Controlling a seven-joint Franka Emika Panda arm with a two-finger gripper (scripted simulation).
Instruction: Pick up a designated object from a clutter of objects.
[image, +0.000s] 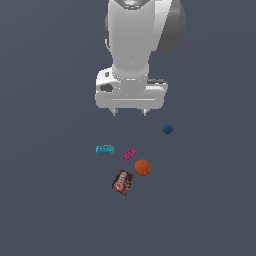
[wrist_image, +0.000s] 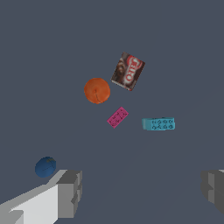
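The small dark blue ball (image: 167, 129) (wrist_image: 45, 167) lies on the grey floor, apart from the other objects, toward the exterior view's right. My gripper (image: 129, 112) (wrist_image: 142, 192) hangs open above the floor, left of the ball in the exterior view, with nothing between its fingers (wrist_image: 69, 193). In the wrist view the ball sits just outside one finger. The clutter lies in front of the gripper: a teal block (image: 104, 149) (wrist_image: 158, 124), a pink brick (image: 129, 154) (wrist_image: 117, 117), an orange ball (image: 142, 167) (wrist_image: 96, 90) and a brown-red packet (image: 122, 182) (wrist_image: 127, 71).
The white arm body (image: 132, 45) rises above the gripper. All objects rest on a uniform dark grey floor (image: 210, 200).
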